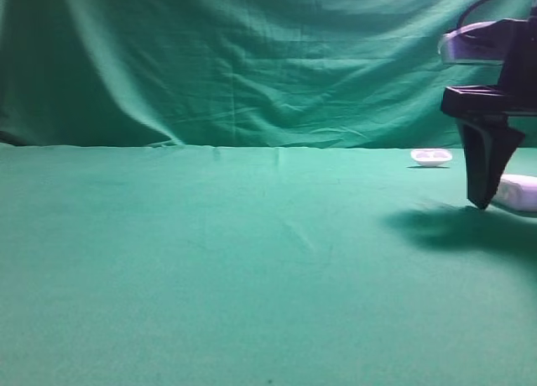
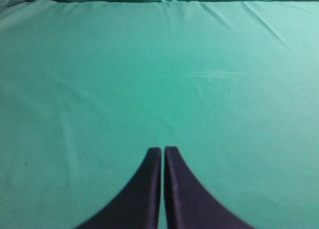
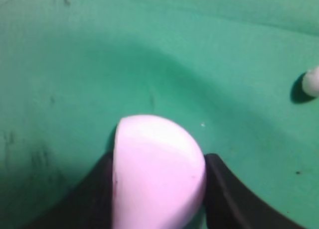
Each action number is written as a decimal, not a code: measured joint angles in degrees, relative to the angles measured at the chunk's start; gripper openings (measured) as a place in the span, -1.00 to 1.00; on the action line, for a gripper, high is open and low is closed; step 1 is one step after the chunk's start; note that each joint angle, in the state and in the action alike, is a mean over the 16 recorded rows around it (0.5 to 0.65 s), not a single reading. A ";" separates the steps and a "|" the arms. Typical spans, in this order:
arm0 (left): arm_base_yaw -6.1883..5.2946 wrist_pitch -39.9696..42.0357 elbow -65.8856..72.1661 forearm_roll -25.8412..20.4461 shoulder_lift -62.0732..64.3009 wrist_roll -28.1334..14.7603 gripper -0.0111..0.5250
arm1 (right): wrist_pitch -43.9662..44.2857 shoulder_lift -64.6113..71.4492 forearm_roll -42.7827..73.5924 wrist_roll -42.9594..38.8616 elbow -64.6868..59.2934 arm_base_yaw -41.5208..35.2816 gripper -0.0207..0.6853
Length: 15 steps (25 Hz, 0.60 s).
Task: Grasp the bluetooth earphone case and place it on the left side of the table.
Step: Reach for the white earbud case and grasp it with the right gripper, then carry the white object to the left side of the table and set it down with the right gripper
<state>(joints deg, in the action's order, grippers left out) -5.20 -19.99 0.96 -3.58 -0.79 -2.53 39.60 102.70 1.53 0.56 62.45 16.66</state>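
Table: wide flat surface w/ slightly wrinkled green cloth; fills lower part of high view, same cloth hangs as backdrop behind.
Right gripper: black two-finger gripper, at 3 o'clock edge of high view, fingers pointing down, tips at cloth level. Wrist view: jaws partway apart, one black finger each side of the case, both look pressed against its sides. Case sits on the cloth btwn them, not lifted.
Left gripper: black two-finger gripper, seen only in left wrist view at 6 o'clock; tips nearly touching, thin slit btwn them, nothing in them. Hangs over bare green cloth.
Earphone case: smooth white rounded oblong plastic case; right wrist view at 6 o'clock, filling the gap btwn the fingers. High view: at 3 o'clock edge, lying on table just beside/behind the finger tips, partly cut off by frame.
Dish: shallow white dish-like item w/ hollows; at 2 o'clock in high view, far part of table, apart from case.
Lump: tiny white rounded lump; right wrist view at 2 o'clock edge, on cloth, well apart from case.
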 joint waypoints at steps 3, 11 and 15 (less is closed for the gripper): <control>0.00 0.00 0.00 0.00 0.00 0.00 -0.96 | 2.52 0.32 -0.52 -0.02 4.57 2.83 -0.04; 0.00 0.00 0.00 0.00 0.00 0.00 -0.96 | 7.35 5.83 -1.73 -0.03 23.67 16.06 -0.05; 0.00 0.00 0.00 0.00 0.00 0.00 -0.96 | 7.54 12.15 -1.96 0.05 34.76 23.71 -0.05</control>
<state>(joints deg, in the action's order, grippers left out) -5.20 -19.99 0.96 -3.58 -0.79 -2.53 47.14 114.85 -0.42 0.61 97.21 40.38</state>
